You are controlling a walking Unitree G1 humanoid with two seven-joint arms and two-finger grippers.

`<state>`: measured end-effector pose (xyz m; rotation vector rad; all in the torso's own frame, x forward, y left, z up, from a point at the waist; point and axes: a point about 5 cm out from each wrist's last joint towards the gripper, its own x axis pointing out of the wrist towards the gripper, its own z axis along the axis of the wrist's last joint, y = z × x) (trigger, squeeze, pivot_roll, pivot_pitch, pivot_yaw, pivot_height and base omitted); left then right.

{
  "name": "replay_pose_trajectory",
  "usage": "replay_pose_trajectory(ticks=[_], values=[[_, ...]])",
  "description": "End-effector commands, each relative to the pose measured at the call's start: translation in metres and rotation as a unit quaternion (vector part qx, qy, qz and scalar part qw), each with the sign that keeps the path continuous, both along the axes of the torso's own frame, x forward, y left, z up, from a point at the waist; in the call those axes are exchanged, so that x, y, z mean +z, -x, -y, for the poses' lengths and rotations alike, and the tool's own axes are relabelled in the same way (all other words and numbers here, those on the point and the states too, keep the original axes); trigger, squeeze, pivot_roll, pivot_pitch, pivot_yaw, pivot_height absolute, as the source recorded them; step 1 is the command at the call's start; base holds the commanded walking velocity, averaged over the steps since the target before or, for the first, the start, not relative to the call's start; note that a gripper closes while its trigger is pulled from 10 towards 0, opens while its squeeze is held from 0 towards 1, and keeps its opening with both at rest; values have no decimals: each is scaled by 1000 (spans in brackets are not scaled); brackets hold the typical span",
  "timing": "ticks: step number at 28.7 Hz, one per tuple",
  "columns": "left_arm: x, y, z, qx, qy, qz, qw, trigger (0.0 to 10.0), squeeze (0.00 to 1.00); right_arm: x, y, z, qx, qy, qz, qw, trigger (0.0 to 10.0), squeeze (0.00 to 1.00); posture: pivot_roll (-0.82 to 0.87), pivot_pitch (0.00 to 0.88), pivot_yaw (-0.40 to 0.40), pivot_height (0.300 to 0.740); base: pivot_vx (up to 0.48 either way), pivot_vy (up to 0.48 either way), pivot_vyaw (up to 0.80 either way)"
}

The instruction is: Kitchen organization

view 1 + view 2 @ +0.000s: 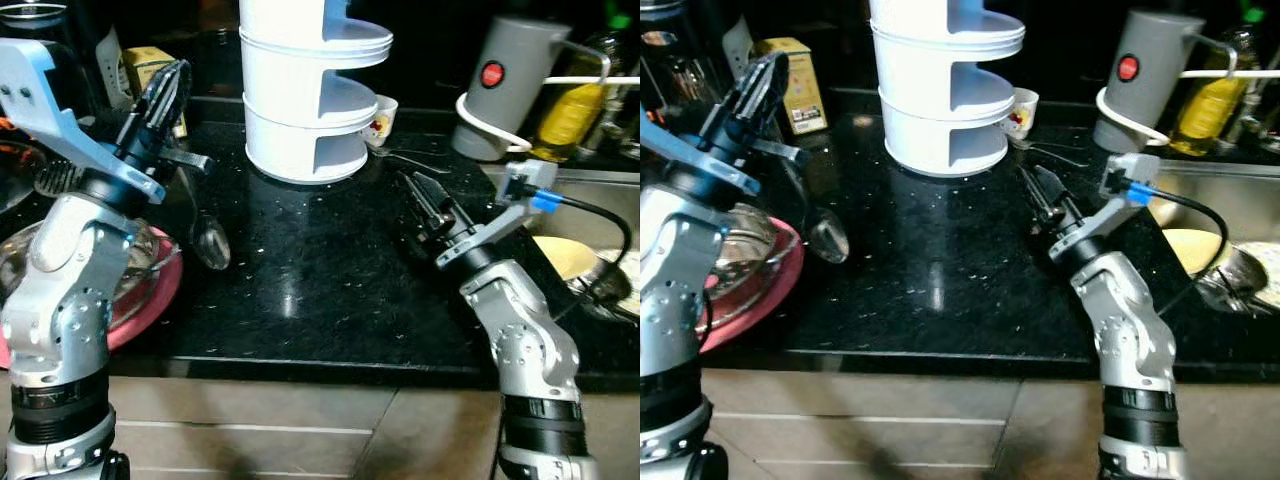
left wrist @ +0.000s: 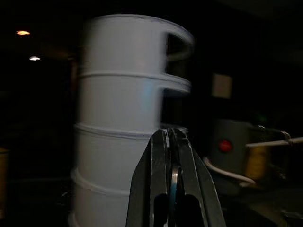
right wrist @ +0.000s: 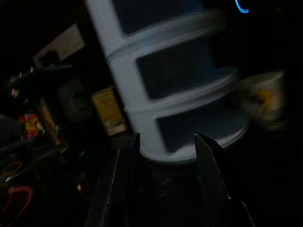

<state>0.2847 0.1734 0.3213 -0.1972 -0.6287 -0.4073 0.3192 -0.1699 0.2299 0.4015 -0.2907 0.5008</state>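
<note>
1. Counter [image 1: 300,300]: black, speckled, glossy; everything below is borne on it or stands beside it.
2. Rack [image 1: 305,90]: white, round, tiered, with open-fronted shelves; stood upright at the back middle of the counter, between the two arms. It is seen blurred in both wrist views.
3. Kettle [image 1: 510,85]: grey, with a red button; placed back right, a white cord [image 1: 480,125] looped round its base.
4. Plate [image 1: 150,300]: pink, at the counter's left edge, with a glass bowl [image 1: 135,262] set on it, partly hidden by the left arm.
5. Sink [image 1: 600,200]: to the right of the counter; a yellowish dish [image 1: 565,255] is seen in it.
6. Bottle [image 1: 570,115]: yellow, stood behind the sink, just beside the kettle.
7. Box [image 1: 150,70]: yellow, at the back left, behind the left gripper.
8. Left gripper [image 1: 172,82]: raised above the counter's left side; its fingers are pressed together on the thin metal handle of a spoon.
9. Right gripper [image 1: 418,195]: held low over the counter, right of the rack; in the right wrist view its fingers [image 3: 208,175] are spread apart with nothing between them.
10. Spoon [image 1: 210,240]: metal, hung from the left gripper, its bowl low at the counter beside the plate; contact with the counter cannot be told.
11. Cup [image 1: 380,120]: small, white, patterned; stood just beside the rack's right side.
</note>
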Motion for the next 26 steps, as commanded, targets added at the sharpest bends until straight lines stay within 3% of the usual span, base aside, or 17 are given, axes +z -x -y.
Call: replay_pose_trajectory(ticks=[1,3,17,22,26], values=[[4,1,-1,4,-5,12,1000,10000,0,4,0,-1,3,-7,8,1000,10000,0,-25,0,-78,740,0,-472,0],[4,1,1,2,-5,12,1000,10000,0,4,0,-1,2,-7,6,1000,10000,0,-25,0,-78,740,0,-472,0],[3,0,3,-2,-3,12,1000,10000,0,3,0,0,-2,-9,0,1000,10000,0,-26,0,-74,740,0,-472,-750],[1,-3,3,1,3,-5,1000,10000,0,1,2,0,-2,-6,0,1000,10000,0,-28,0,-73,740,0,-271,0],[-11,-12,-14,96,-18,-49,994,10000,0,-3,2,2,-4,4,-6,1000,10000,0,-27,0,-72,740,0,0,0]])
